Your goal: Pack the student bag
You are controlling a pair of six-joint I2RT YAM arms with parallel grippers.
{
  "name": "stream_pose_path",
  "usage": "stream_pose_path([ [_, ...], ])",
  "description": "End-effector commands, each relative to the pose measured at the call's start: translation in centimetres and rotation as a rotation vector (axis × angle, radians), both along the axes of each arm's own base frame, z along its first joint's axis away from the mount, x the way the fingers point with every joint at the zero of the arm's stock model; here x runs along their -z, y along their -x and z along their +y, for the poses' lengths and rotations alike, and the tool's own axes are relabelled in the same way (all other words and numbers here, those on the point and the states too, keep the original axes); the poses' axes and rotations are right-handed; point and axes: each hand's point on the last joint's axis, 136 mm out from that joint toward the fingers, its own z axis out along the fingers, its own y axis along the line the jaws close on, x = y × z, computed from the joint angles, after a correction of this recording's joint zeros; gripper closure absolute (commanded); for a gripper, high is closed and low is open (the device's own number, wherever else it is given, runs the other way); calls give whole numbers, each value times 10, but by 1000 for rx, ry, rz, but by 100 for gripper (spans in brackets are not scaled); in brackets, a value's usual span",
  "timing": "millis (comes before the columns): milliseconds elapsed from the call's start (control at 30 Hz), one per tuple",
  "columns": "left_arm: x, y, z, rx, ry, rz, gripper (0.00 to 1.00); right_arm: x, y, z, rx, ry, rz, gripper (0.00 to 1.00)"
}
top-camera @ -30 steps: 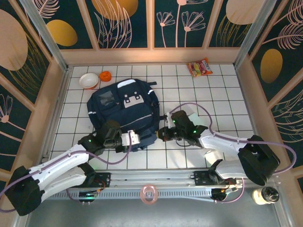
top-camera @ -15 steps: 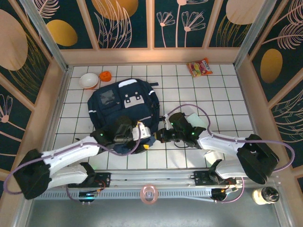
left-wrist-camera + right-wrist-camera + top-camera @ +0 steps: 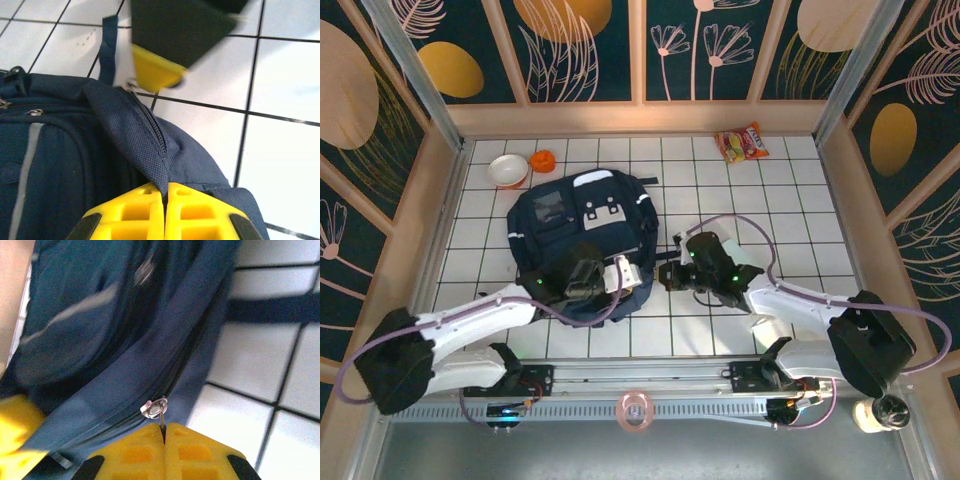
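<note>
Backpack (image 3: pixel 570 228): navy, grey-white patch, thin pale stripes. Table (image 3: pixel 810 200): white tiles, dark grid lines. Bowl (image 3: pixel 508 171): white, pinkish rim. Packet (image 3: pixel 741 143): red, yellow. Walls (image 3: pixel 590 75): dark teal, gold leaves.

White arm links (image 3: pixel 470 318), black joints (image 3: pixel 865 345), lilac cables (image 3: pixel 735 217), yellow gripper fingers (image 3: pixel 130 212).

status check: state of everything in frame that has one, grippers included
student bag: lying flat, the zip stretch in the left wrist view is closed.
left gripper: shut on a fold of the student bag's fabric.
right gripper: shut on the zipper pull.
bowl: upright, looks empty.
snack packet: lying flat.
</note>
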Motion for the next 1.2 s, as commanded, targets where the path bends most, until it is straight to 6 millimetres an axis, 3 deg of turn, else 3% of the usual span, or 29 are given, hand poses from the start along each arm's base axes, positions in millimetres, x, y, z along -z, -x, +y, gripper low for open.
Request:
stream_pose_path([
  [0, -21, 25, 3, 117, 63, -34, 100, 17, -32, -43, 209, 117, -16, 100],
  [267, -43, 58, 10, 270, 113, -71, 100, 16, -93, -57, 318, 110, -102, 100],
  [300, -44, 60, 11, 284, 115, -79, 100, 16, -108, -69, 361, 111, -107, 100],
  [400, -39, 65, 17, 314, 82, -99, 100, 14, -134, -74, 381, 97, -133, 100],
  [533, -29, 66, 21, 323, 33, -88, 100, 12, -147, -73, 362, 99, -162, 100],
  [600, -28, 65, 21, 311, 34, -74, 100, 10, -144, -67, 309, 79, -172, 100],
  [633, -28, 61, 21, 279, 35, -69, 90, 8, -140, -64, 283, 76, -171, 95],
  [700, -39, 49, 20, 195, 63, -75, 52, 5, -129, -63, 249, 89, -190, 74],
  [767, -52, 37, 23, 107, 105, -112, 35, -4, -114, -69, 230, 98, -235, 56],
  [800, -56, 32, 25, 74, 117, -135, 31, -8, -109, -72, 224, 101, -254, 55],
  [900, -58, 20, 37, -4, 101, -203, 25, -26, -95, -82, 211, 118, -318, 54],
  [1067, -19, 3, 51, -34, -107, -238, 24, -67, -79, -76, 93, 99, -447, 53],
  [1167, -11, -15, 48, -67, -167, -277, 22, -80, -69, -66, -2, 90, -520, 53],
])
